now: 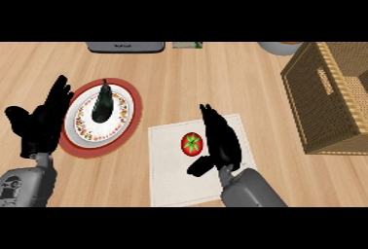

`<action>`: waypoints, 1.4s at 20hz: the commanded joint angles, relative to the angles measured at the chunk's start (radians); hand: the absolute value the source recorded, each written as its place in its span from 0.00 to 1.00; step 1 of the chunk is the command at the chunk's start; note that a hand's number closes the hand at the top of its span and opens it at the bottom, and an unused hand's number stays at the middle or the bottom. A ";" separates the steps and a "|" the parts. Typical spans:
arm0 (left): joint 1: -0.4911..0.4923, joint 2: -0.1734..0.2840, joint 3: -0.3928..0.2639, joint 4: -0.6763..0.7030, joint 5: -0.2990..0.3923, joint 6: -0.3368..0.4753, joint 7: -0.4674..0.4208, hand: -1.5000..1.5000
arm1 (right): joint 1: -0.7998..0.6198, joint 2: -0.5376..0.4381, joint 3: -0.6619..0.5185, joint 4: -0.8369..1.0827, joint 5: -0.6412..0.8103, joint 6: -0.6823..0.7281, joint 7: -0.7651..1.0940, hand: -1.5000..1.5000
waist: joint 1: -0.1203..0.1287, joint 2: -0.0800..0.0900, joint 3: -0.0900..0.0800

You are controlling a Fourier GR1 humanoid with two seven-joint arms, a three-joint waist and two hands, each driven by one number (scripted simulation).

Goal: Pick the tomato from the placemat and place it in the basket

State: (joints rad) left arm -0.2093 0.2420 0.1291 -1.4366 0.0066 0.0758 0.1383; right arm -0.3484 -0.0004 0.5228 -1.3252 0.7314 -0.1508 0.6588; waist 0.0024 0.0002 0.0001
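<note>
A red tomato (192, 144) with a green stem top lies on a white placemat (169, 180) in the middle of the wooden counter. My right hand (221, 138) is just to the tomato's right, fingers straight and pointing away from me, thumb spread low toward the left; it is open and holds nothing. The wicker basket (310, 104) stands at the right edge, further back than the tomato. My left hand (43, 119) rests open at the left, fingers up.
A white plate (123, 114) on a red round mat (134, 97) carries a dark eggplant (104, 103), next to my left hand. A grey appliance (126, 46) and a small packet (187, 45) sit at the far edge, a grey bowl (277, 47) behind the basket.
</note>
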 commanded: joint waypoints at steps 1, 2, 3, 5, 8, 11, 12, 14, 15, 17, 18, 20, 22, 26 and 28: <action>0.076 -0.004 -0.020 -0.165 0.003 -0.010 0.104 0.50 | 0.004 0.000 0.004 0.095 -0.015 -0.057 -0.063 0.00 | 0.006 -0.001 0.000; 0.023 -0.010 0.013 0.003 -0.009 -0.018 -0.028 0.50 | -0.017 0.000 0.017 0.050 -0.015 -0.011 -0.012 0.00 | 0.000 0.000 0.000; -0.030 -0.036 -0.013 0.012 -0.043 0.031 0.002 0.50 | -0.017 0.000 -0.014 0.107 -0.013 -0.034 -0.059 0.00 | -0.001 0.000 0.000; -0.030 -0.018 0.013 -0.017 -0.003 0.000 0.050 0.50 | 0.073 0.000 0.060 -0.027 0.018 -0.025 0.025 0.00 | -0.003 -0.001 0.000; 0.027 -0.011 -0.001 -0.094 -0.030 0.003 0.056 0.50 | -0.063 0.000 0.029 0.164 -0.078 -0.047 -0.032 0.00 | 0.006 0.000 0.000; 0.033 -0.050 -0.023 -0.082 -0.028 0.007 0.048 0.50 | -0.080 0.000 0.042 0.239 -0.103 -0.030 -0.085 0.00 | 0.010 0.001 0.000; -0.011 -0.041 -0.014 -0.056 -0.044 0.025 0.061 0.50 | -0.053 0.000 0.021 0.207 -0.105 0.004 -0.127 1.00 | 0.003 0.001 0.000; 0.001 -0.011 0.009 -0.068 -0.012 -0.015 0.060 0.50 | -0.079 0.000 0.044 0.194 -0.109 0.095 -0.115 1.00 | 0.007 0.000 0.000; -0.014 -0.041 -0.010 -0.041 -0.035 0.015 0.043 0.50 | -0.095 0.000 0.062 0.254 -0.072 0.093 -0.124 1.00 | 0.007 0.002 0.000; -0.001 -0.014 0.012 -0.023 -0.025 -0.012 0.023 0.50 | -0.044 -0.001 0.118 0.226 -0.092 0.031 -0.146 1.00 | 0.005 0.001 0.000; 0.056 -0.010 0.017 -0.046 -0.004 -0.044 -0.017 0.50 | -0.121 -0.001 0.086 0.265 -0.180 0.006 -0.151 1.00 | 0.015 0.002 0.000; 0.021 -0.026 -0.005 -0.087 -0.020 -0.015 0.056 0.50 | -0.085 -0.001 0.156 0.279 -0.190 -0.060 -0.132 1.00 | 0.017 0.002 0.001; 0.037 -0.034 -0.007 -0.064 -0.041 -0.007 0.003 0.50 | -0.050 -0.001 0.135 0.230 -0.137 -0.030 -0.154 1.00 | 0.005 0.000 0.000; 0.015 -0.024 0.011 -0.027 -0.025 -0.022 0.005 0.50 | 0.010 -0.001 0.129 0.277 -0.150 -0.076 -0.244 1.00 | 0.003 0.002 0.000; -0.014 -0.012 0.033 -0.016 -0.025 -0.004 0.031 0.50 | 0.121 -0.073 0.188 0.154 -0.166 -0.040 -0.312 1.00 | -0.013 -0.001 0.000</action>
State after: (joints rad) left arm -0.2029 0.2219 0.1438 -1.4710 -0.0182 0.0610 0.1606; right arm -0.3963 -0.0452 0.6213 -1.1610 0.5514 -0.1862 0.4471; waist -0.0015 -0.0281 -0.0091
